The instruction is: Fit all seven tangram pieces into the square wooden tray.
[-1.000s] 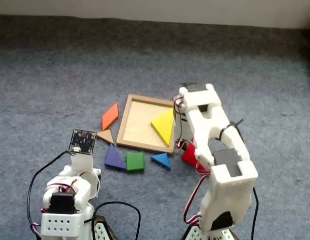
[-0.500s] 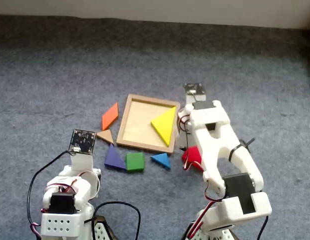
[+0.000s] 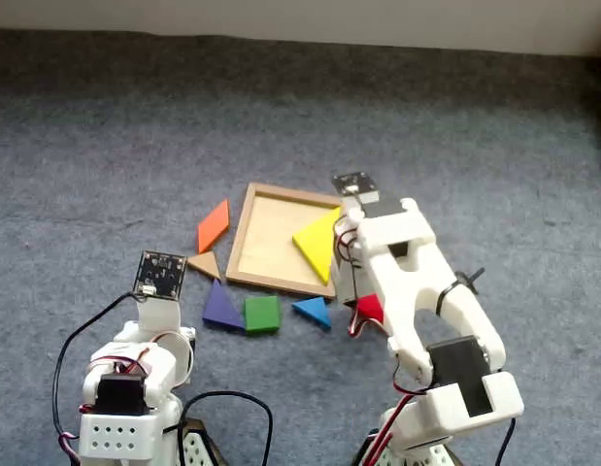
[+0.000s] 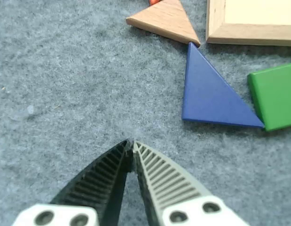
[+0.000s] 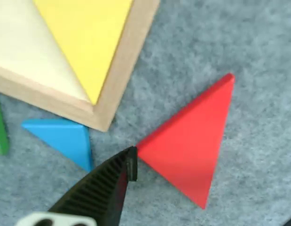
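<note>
- Right arm (image 3: 407,262) is stretched forward beside the wooden tray (image 3: 281,282) — right gripper (image 5: 129,164) sits low at the red triangle (image 5: 190,141)'s corner, and it's wide open.
- Left gripper (image 4: 131,148) is pinched together, just over the carpet (image 4: 65,84) near the dark blue triangle (image 4: 206,96).
- Yellow triangle (image 3: 317,245) is in the tray.

A carpeted room: grey carpet (image 3: 106,126) running to a pale wall (image 3: 378,19).

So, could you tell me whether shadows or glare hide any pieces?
High view: even light, no glare on the wooden tray. Left wrist view: a thin shadow under the dark blue triangle. Right wrist view: a faint shadow beside the red triangle; nothing hidden.
</note>
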